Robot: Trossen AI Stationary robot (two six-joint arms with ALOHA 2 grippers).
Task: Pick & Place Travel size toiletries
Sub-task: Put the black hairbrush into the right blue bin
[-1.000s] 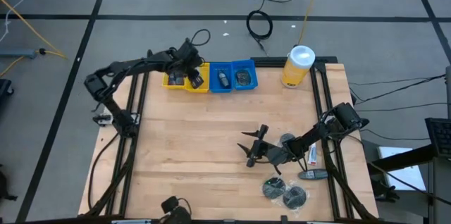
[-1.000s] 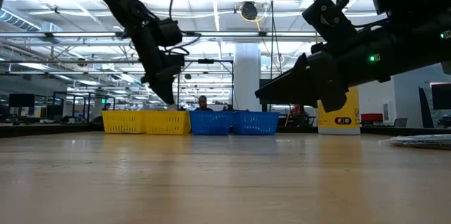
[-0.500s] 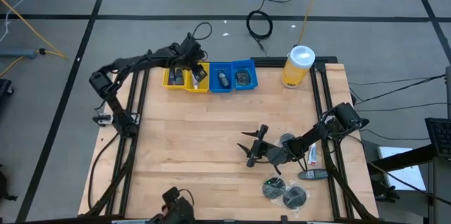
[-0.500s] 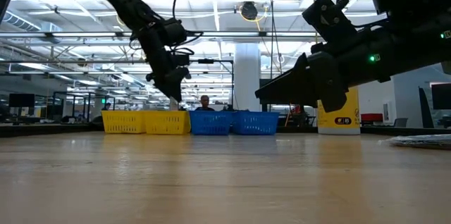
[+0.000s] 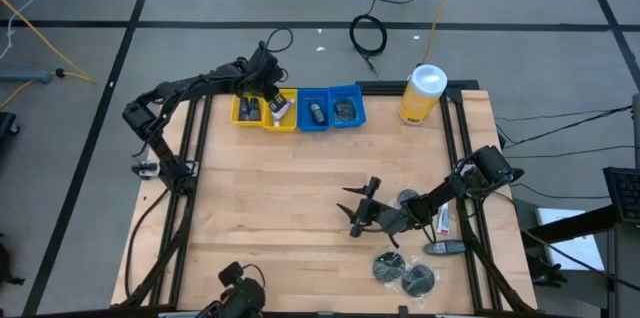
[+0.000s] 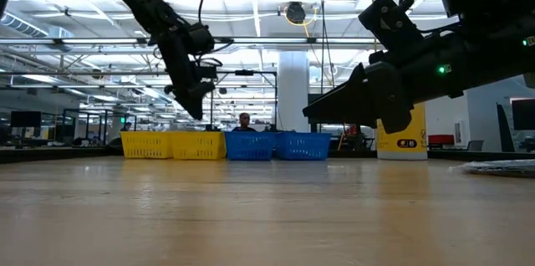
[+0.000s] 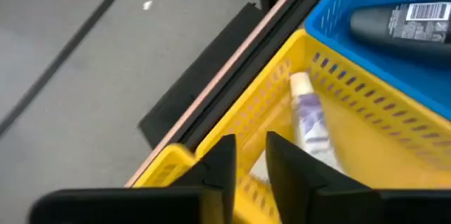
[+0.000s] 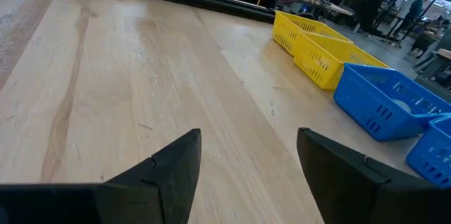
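Four bins sit along the far edge of the surface [image 5: 260,208]: two yellow bins [image 5: 264,111] and two blue bins [image 5: 331,108], each already holding toiletries, among them a white tube [image 7: 308,115] and a dark bottle [image 7: 398,24]. Still left on the surface near its right edge are round dark packets [image 5: 402,274], a tube [image 5: 443,221] and a dark stick [image 5: 443,248]. The left end effector [image 5: 270,91] hangs over the yellow bins, fingers nearly closed and empty. The right end effector [image 5: 358,209] waits mid-surface, fingers spread and empty. I judge sorting roughly half done.
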